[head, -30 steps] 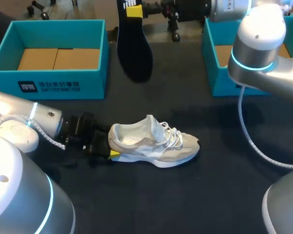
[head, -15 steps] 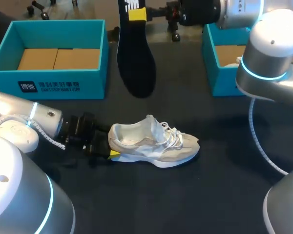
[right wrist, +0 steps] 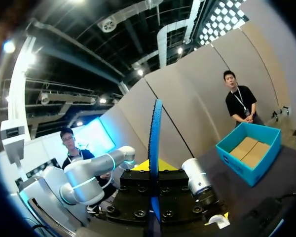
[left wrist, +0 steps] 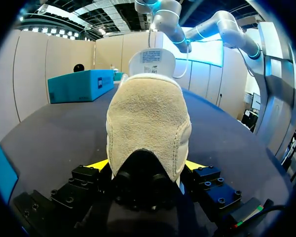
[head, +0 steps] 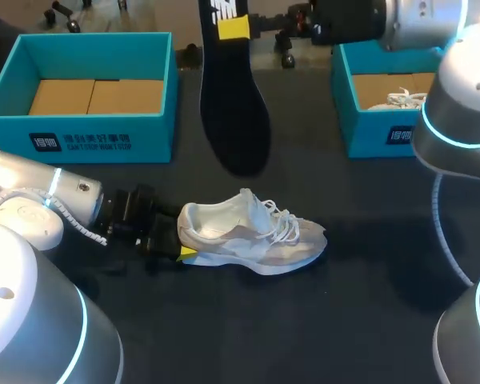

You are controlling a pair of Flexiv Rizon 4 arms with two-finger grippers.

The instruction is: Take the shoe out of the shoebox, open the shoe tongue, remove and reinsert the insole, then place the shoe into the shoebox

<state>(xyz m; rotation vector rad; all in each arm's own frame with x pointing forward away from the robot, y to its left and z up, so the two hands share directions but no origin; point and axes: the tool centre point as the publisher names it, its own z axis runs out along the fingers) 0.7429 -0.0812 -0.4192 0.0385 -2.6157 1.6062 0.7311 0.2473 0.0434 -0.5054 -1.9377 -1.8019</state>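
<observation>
A white and beige sneaker [head: 252,240] lies on its sole in the middle of the dark table, toe to the right. My left gripper [head: 180,246] holds its heel. In the left wrist view the heel [left wrist: 148,128] fills the gap between the fingers, with a yellow tip touching each side, so the left gripper [left wrist: 147,165] is shut on it. A dark insole [head: 234,104] hangs toe-down above and behind the sneaker, pinched at its heel end by my right gripper [head: 234,28]. In the right wrist view the insole [right wrist: 155,133] stands edge-on between the fingers of the shut right gripper [right wrist: 155,167].
A teal shoebox [head: 80,136] with bare cardboard inside stands at the back left. A second teal shoebox [head: 384,136] at the back right holds another white shoe [head: 404,98]. My right arm's elbow [head: 464,120] looms over the right side.
My right arm has carried the insole to the right and nearer to the sneaker. The left arm and the sneaker have not moved.
</observation>
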